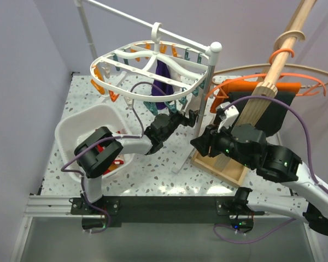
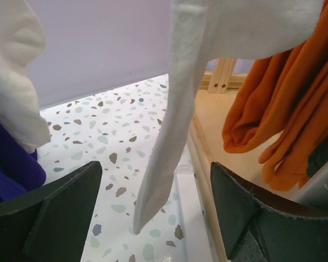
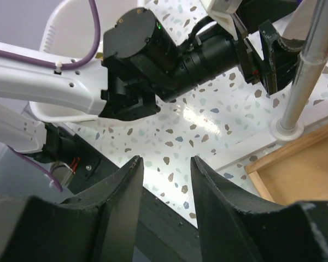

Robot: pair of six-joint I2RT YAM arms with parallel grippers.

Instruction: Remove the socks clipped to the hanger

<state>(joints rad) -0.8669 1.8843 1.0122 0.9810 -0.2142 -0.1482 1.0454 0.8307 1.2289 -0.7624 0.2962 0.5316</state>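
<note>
**Top view.** The big white plastic oval hanger [image 1: 97, 64], ribbed and ringed with small orange and teal clips, hangs by its hook from a white rail. A limp dark purple sock [image 1: 164, 82] dangles under its middle. The black left arm [image 1: 164, 128] reaches in beneath the hanger's edge. A smooth white plastic basket [image 1: 65, 131] sits on the speckled terrazzo bench [image 1: 169, 169], below the hanger's other end.

**Left wrist view.** A soft, felt-like white sock [image 2: 169, 136] hangs under the hanger as a long strip narrowing to a thin toe. The left jaws are spread wide, with one matte black finger [image 2: 60, 207] on each side and neither touching the cloth. The purple sock [image 2: 11, 169] bulges just beside one finger. A folded orange cloth [image 2: 279, 120] droops beyond the other, above a pale wooden base [image 2: 218, 125].

To do this well, I would raise the jaws so they close on the fuller cloth, since the flimsy toe would probably slip out. Then pull straight down from the clip so the hanger does not swing, keeping clear of the purple sock.

**Right wrist view.** The right jaws stand a little apart and hold nothing; the curved black fingers [image 3: 120, 185] hover over the bench. Ahead is a shiny metal pole [image 3: 306, 71] on a round white foot, which rises toward the hanger.
</note>
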